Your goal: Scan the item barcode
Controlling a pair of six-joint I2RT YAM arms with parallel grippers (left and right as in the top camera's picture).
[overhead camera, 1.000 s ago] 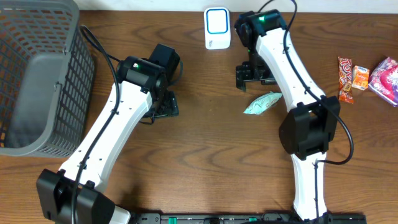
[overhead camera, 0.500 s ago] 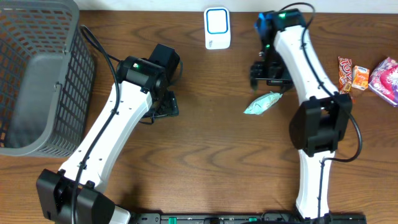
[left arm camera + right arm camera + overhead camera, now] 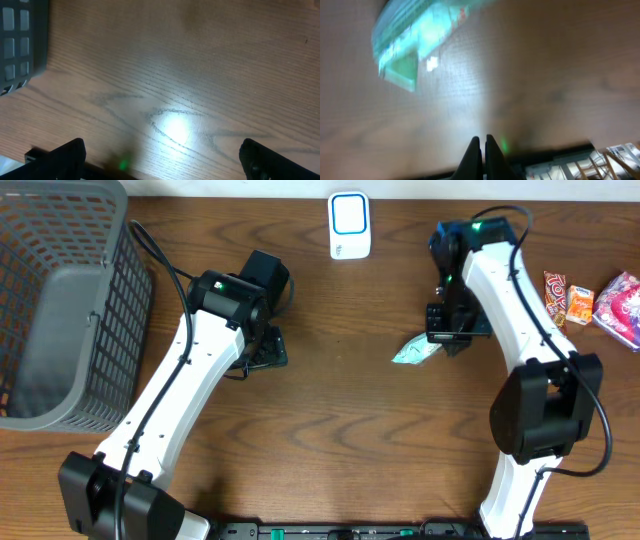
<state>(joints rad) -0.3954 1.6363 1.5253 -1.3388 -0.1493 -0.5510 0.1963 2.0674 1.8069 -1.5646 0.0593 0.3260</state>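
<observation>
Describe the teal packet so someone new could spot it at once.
Find the white scanner at the far edge of the table. Right of it and nearer, the teal packet lies on bare wood. The other snacks, far right, are red, orange and pink.

Even light falls on the desk (image 3: 330,410) from above. A white glare patch lies just ahead of the left claw (image 3: 162,162); the right wrist view is blurred throughout.

The left arm (image 3: 165,395) and right arm (image 3: 505,295) each comprise white link shells joined by black joint housings, with a black cable (image 3: 163,263) routed alongside. Each carries a green indicator lamp (image 3: 220,281) at its far joint. The right gripper (image 3: 483,140) has fingers that appear dark and tapered, though this view is blurred.
</observation>
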